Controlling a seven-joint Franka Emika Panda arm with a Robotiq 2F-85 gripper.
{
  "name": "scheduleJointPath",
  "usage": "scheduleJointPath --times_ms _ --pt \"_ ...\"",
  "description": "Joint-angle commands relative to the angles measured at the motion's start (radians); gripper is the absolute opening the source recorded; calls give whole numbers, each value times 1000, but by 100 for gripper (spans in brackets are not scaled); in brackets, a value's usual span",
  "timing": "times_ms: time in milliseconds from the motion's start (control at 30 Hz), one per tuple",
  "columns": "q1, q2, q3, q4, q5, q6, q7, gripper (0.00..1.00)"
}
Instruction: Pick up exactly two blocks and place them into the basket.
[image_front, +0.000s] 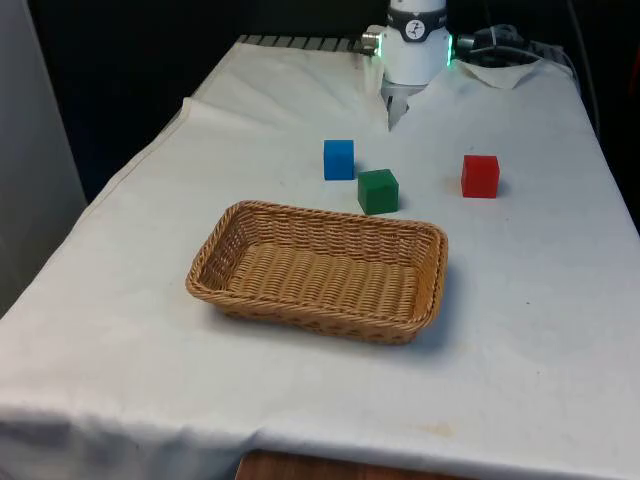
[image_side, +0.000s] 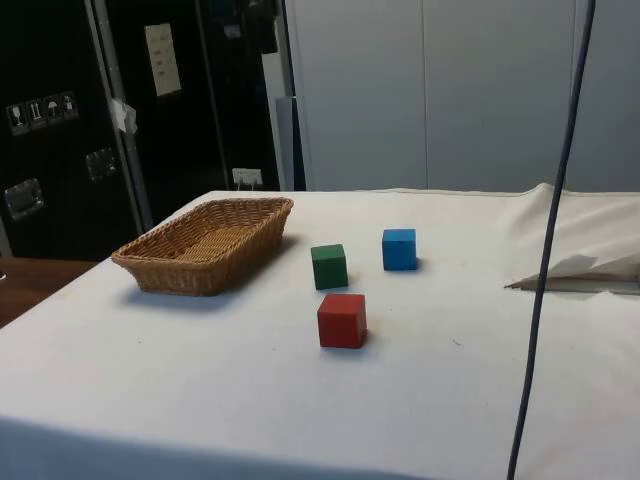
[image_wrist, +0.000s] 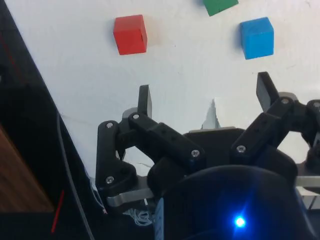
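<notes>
In the front view's middle sits the wicker basket (image_front: 318, 272), rectangular, nothing inside it, resting flat on the white-clothed surface (image_front: 120, 330). Moving right and a little further back, there's the blue block (image_front: 339, 159), standing square on the cloth. Just beside it, slightly nearer the basket, comes the green block (image_front: 378, 191), close to the basket's far rim but not touching it, with a sliver of cloth between them. Further right again, well apart from those two, the red block (image_front: 480, 176) stands alone.

From the side camera the order runs the same way: basket (image_side: 205, 243) at the left, then the green block (image_side: 329, 266) and the blue block (image_side: 399, 249) near one another, and the red block (image_side: 342, 320) closest to that camera, apart from the pair.

Now the wrist camera: the gripper (image_wrist: 206, 95) hangs well above the surface, and the jaws are spread wide apart, with nothing between them but bare white cloth. One black finger (image_wrist: 144, 101) stands on one side, its partner on the other, neither touching anything. Beyond the fingertips lie the red block (image_wrist: 130, 34), the blue block (image_wrist: 257, 38) and, cut by the frame's edge, a corner of the green block (image_wrist: 219, 6). All three blocks sit clear of the gripper, all three on the cloth, none in the basket.
</notes>
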Motion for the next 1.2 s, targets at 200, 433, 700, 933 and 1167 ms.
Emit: scheduleJointPath --times_ms 200,433,700,933,1167 --pt "4 -25 17 -42 -43 55 30 100" --pt "3 -56 39 -112 -79 122 62 100" --pt "2 -86 60 -191 -121 194 99 100" --pt "1 -99 71 -264 -138 262 121 100" --pt "0 -93 73 -329 -139 333 126 100"
